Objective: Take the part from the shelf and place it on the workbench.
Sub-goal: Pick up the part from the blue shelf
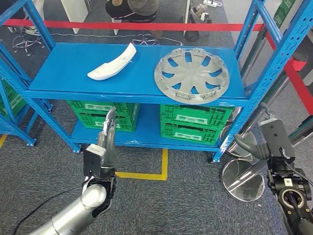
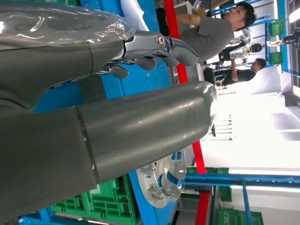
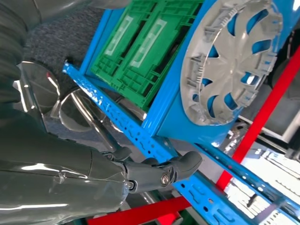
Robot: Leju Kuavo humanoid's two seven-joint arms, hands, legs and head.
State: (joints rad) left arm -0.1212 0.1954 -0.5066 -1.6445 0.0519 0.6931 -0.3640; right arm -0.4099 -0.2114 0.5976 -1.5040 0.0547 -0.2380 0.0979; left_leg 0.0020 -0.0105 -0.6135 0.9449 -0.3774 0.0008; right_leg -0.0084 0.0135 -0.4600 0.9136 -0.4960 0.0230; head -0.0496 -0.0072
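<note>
On the blue shelf's top board [image 1: 66,73] lies a white curved part [image 1: 112,65] at the left and a silver hubcap [image 1: 191,75] at the right. My left hand [image 1: 107,139] is raised in front of the lower shelf level, below the white part, fingers straight and apart, holding nothing. In the left wrist view its fingers [image 2: 159,47] point toward the white part [image 2: 132,11], with the hubcap [image 2: 162,180] off to one side. My right hand [image 1: 258,146] hangs beside the shelf's right post, empty. Its fingers [image 3: 166,171] are close together, short of the hubcap [image 3: 229,61].
Green crates [image 1: 103,115] [image 1: 193,122] fill the lower shelf. Chrome barrier post bases [image 1: 241,178] stand on the carpet by my right hand. Yellow tape [image 1: 162,169] marks the floor. A red barrier tape [image 1: 129,24] and seated people [image 1: 133,10] are behind the shelf.
</note>
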